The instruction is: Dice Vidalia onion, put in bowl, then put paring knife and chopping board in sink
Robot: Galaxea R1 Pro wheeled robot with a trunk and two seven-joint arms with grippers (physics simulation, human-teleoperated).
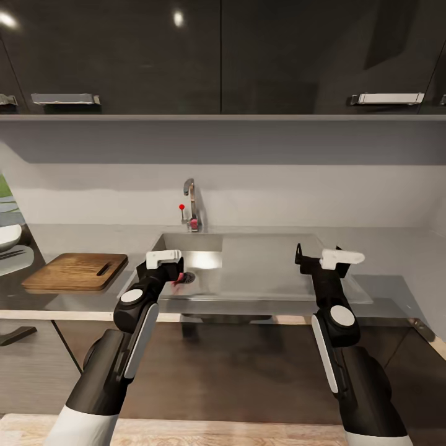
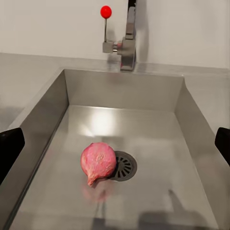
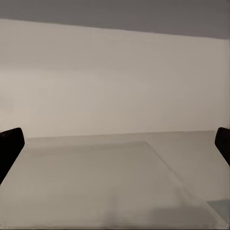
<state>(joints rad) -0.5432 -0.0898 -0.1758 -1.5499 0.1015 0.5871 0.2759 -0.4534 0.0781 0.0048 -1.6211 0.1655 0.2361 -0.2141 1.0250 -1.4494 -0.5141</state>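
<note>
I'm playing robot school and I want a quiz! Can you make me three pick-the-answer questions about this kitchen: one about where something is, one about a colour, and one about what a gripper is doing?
1. Where is the Vidalia onion?
A. On the chopping board
B. In the sink, next to the drain
C. In the bowl

2. What colour is the knob on the tap?
A. Red
B. Blue
C. Yellow

3. What is the left gripper doing?
A. Squeezing the onion
B. Holding the knife
C. Open, holding nothing

Answers:
1. B: the left wrist view shows the onion lying on the floor of the sink, touching the edge of the round drain.
2. A: a bright red ball tops the tap's lever.
3. C: its fingers sit far apart at the picture's edges, with the onion loose between them and beyond.
</note>
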